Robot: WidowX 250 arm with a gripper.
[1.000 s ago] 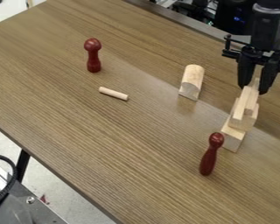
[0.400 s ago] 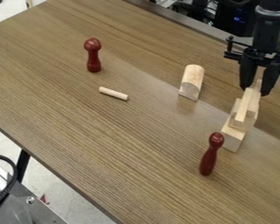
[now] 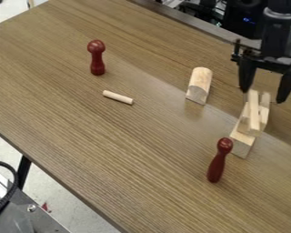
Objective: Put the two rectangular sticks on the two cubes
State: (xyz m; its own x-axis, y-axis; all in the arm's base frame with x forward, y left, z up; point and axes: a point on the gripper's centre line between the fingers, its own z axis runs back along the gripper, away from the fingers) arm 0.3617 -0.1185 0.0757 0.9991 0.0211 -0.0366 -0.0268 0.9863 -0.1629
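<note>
While the wooden table (image 3: pixel 142 136) stretches across the camera view, the black robot arm (image 3: pixel 278 34) comes down at the upper right, and look at that gripper (image 3: pixel 263 95): wide open, its two fingers (image 3: pixel 246 75) spread apart, nothing held between them!

Just below those fingertips sits the pale wooden pile, with a block (image 3: pixel 242 143) at its near end. Over to its upper left, a pale block with a rounded top (image 3: pixel 199 85) lies by itself on the table.

Now the red pegs, both standing upright: one (image 3: pixel 216 164) close to the near end of the pile, the other (image 3: pixel 97 58) well apart, toward the upper left.

And here are the sticks! One (image 3: pixel 253 111) lies up on the pile, the other (image 3: pixel 265 107) just beside it, angled differently; exactly what bears each, I cannot tell.

Smallest of all, a little round rod (image 3: pixel 118 97) lies on its side between the far peg and the rounded block.
</note>
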